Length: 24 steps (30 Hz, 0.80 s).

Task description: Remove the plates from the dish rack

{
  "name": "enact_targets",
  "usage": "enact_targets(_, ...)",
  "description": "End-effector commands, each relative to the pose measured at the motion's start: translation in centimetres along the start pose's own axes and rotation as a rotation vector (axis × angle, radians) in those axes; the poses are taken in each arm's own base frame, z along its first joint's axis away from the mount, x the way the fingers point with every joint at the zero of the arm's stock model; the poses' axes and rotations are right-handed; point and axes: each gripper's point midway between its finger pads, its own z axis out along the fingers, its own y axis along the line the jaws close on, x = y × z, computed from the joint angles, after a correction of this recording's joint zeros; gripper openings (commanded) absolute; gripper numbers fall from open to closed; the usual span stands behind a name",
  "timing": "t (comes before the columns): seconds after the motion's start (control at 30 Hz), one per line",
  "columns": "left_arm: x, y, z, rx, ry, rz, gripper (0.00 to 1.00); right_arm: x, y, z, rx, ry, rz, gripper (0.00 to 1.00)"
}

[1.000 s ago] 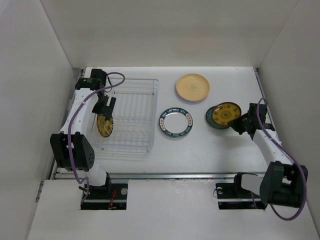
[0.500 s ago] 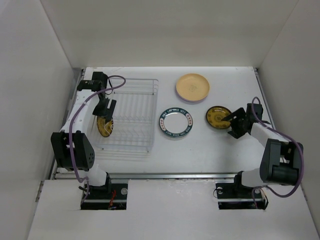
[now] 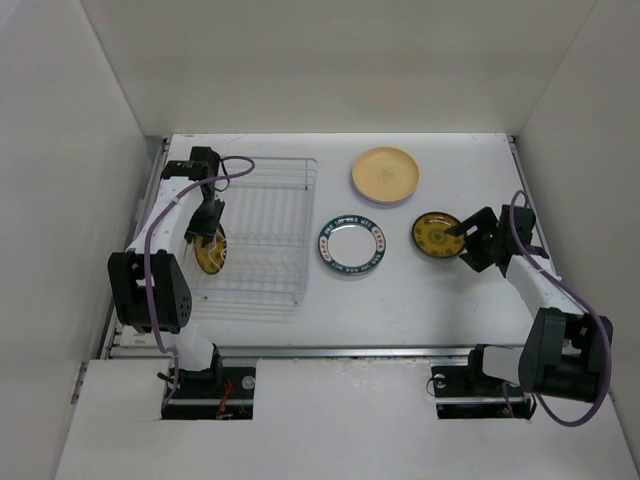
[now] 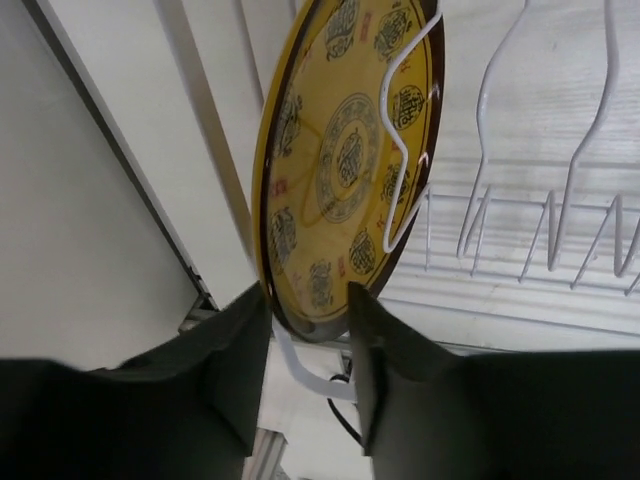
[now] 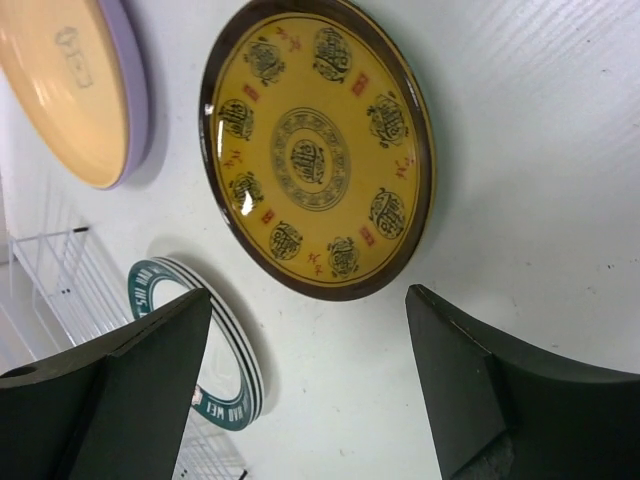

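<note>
White walled table (image 3: 400, 290): left tool (image 4: 306, 300) closes around the racked gold plate (image 4: 340, 170), right tool (image 5: 310, 297) gapes wide.

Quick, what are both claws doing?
Left gripper: closing on the standing yellow plate in the dish rack.
Right gripper: open, holding nothing.

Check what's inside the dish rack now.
One yellow, brown-rimmed plate stands on edge at the left end of the dish rack, the left pincer straddling its rim. Other slots look bare; the arm hides part of that end.
</note>
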Motion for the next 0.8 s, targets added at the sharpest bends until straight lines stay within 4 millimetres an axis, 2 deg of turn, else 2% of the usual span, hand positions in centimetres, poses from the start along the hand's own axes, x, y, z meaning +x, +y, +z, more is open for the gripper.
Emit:
enact_targets(0.0, 0.2, -0.1, 0.6, 0.000, 0.019, 0.014, 0.27, -0.6, 1.0, -0.9, -0.036, -0.024, -0.030, 0.85)
enact_targets(0.03, -0.2, -0.2, 0.4, 0.008, 0.004, -0.003, 0.13, -0.5, 0.8, -0.9, -0.030, -0.018, -0.028, 0.85)
enact_targets(0.1, -0.4, -0.3, 0.3, 0.017, 0.006, -0.015, 0.03, -0.8, 1.4, -1.3, -0.045, -0.032, -0.044, 0.85)
enact_targets(0.13, -0.7, -0.1, -0.6, 0.014, -0.017, -0.034, 0.00, -0.7, 1.2, -1.3, -0.039, -0.026, -0.051, 0.85)
enact_targets(0.2, -1.3, 0.3, -1.7, 0.009, -0.051, -0.054, 0.00, -0.7, 1.1, -1.3, -0.038, -0.026, -0.060, 0.85)
enact_targets(0.3, -2.3, 0.8, -4.7, 0.018, -0.146, -0.098, 0.00, -0.9, 1.5, -1.6, -0.045, -0.032, -0.062, 0.85)
enact_targets(0.4, -3.9, 1.5, -8.2, 0.023, -0.275, -0.156, 0.00, -1.3, 3.4, -2.4, -0.099, -0.037, -0.112, 0.83)
enact_targets(0.47, -4.8, 2.3, -10.5, 0.014, -0.363, -0.190, 0.00, -1.1, 5.6, -3.6, -0.167, -0.050, -0.221, 0.82)
enact_targets(0.5, -5.7, 2.5, -13.1, 0.021, -0.458, -0.210, 0.00, -0.6, 8.2, -4.9, -0.243, -0.070, -0.333, 0.82)
enact_targets(0.57, -6.6, 2.7, -15.7, 0.030, -0.556, -0.217, 0.00, 0.0, 10.9, -6.5, -0.323, -0.103, -0.444, 0.82)
enact_targets(0.6, -7.2, 2.6, -17.6, 0.044, -0.619, -0.226, 0.00, 1.7, 13.4, -7.8, -0.411, -0.086, -0.522, 0.84)
enact_targets(0.63, -7.2, 2.6, -19.2, 0.058, -0.674, -0.231, 0.00, 2.4, 15.1, -8.8, -0.482, -0.092, -0.576, 0.84)
enact_targets(0.67, -7.6, 2.2, -19.9, 0.093, -0.704, -0.234, 0.00, 3.3, 16.3, -9.4, -0.538, -0.083, -0.637, 0.85)
enact_targets(0.7, -7.9, 0.5, -20.8, 0.198, -0.727, -0.212, 0.00, 6.1, 17.9, -10.6, -0.633, -0.020, -0.687, 0.85)
enact_targets(0.73, -8.0, -0.4, -22.1, 0.263, -0.759, -0.189, 0.00, 7.0, 19.7, -11.8, -0.717, -0.025, -0.726, 0.85)
enact_targets(0.77, -8.1, -1.7, -22.0, 0.333, -0.744, -0.161, 0.00, 8.3, 20.8, -12.0, -0.767, 0.006, -0.750, 0.85)
